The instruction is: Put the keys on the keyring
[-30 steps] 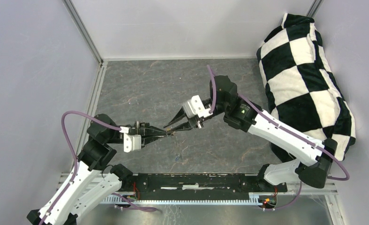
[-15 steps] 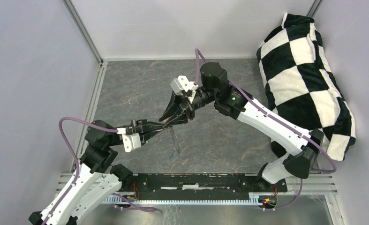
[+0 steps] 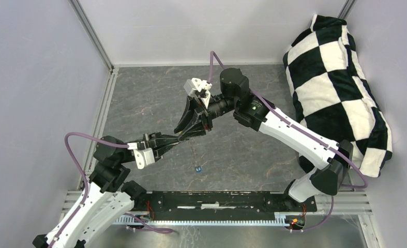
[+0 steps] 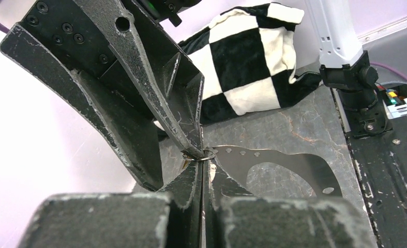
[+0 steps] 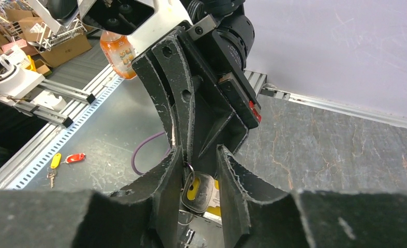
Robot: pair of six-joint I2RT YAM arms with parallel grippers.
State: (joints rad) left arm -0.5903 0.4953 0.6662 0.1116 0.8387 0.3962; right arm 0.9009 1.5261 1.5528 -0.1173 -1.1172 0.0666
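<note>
The left gripper (image 4: 202, 173) has matt black plastic fingers, rough and scuffed pale along the edges. The right gripper (image 5: 198, 155) looks the same, chipped grey at its rims. At the left fingertips the keyring (image 4: 200, 155) is thin, glossy metal. Between the right fingers a key (image 5: 193, 189) shows dull grey metal with a yellow patch. Beneath both tools the table (image 3: 253, 155) is matt, stone-veined grey. Beyond the right arm, the cushion (image 3: 335, 93) is plush chequered cloth.

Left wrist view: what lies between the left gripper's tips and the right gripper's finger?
A thin metal ring lies there in the left wrist view, at the left gripper's shut tips and against the right gripper's finger.
</note>
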